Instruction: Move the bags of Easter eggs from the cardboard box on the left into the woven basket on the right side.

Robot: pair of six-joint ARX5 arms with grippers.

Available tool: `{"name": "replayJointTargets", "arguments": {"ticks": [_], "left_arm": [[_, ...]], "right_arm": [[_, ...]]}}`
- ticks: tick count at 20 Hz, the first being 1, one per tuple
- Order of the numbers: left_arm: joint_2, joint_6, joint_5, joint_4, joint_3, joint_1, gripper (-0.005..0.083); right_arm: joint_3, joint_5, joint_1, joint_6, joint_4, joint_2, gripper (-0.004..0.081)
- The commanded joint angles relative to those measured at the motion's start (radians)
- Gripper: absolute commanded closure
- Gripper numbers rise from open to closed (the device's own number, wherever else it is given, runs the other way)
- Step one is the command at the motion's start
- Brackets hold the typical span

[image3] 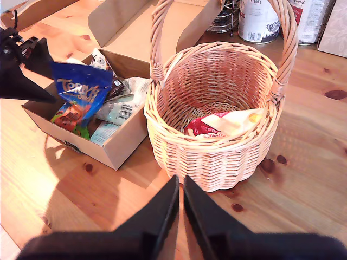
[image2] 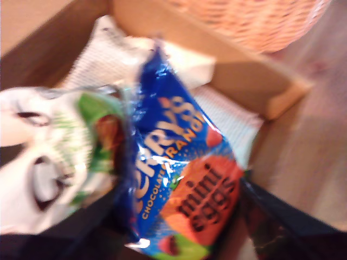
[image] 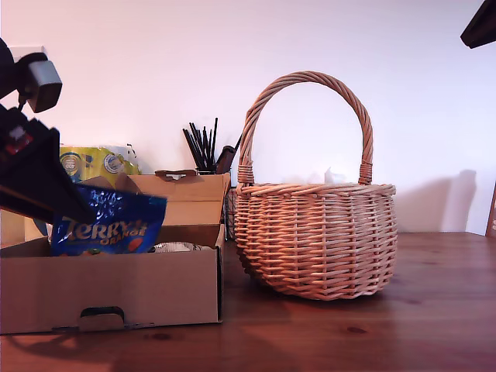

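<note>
Exterior view, one blue bag [image: 108,225] gripped, one basket [image: 316,240], perhaps one red bag [image3: 217,125] inside

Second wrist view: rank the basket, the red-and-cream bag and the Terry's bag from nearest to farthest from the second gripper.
1. Basket: just ahead of my second gripper.
2. Red-and-cream bag: lying inside the basket.
3. Terry's bag: held over the cardboard box by my first gripper.

A home, most likely a kitchen or dining corner: a knotty pine surface [image: 434,310] against a plain white wall [image: 139,70], with a kitchen-towel pack [image: 93,164], tins [image3: 259,20], and a wire holder of black sticks [image: 203,147] at the back.
</note>
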Motion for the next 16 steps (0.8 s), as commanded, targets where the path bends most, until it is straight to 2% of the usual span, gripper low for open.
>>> {"name": "replayJointTargets", "arguments": {"ticks": [1,5,10,16], "left_arm": [[0.012,-0.012,0.015,-0.011,0.003,-0.018,0.0344],[0.033,-0.014,0.013,-0.005,0.003,-0.053,0.0349],[0.124,-0.004,-0.118,0.105,0.003,-0.097,0.0344],[0.203,0.001,-0.086,0.178,0.003,-0.11,0.0357]], "right_arm": [[-0.006,-0.006,0.005,-0.002,0.009,0.0,0.0782],[-0.006,-0.006,0.005,-0.002,0.011,0.0,0.0782],[-0.006,-0.006,0.005,-0.002,0.011,0.0,0.0782],[-0.006,-0.006,0.005,-0.002,0.011,0.0,0.0782]]}}
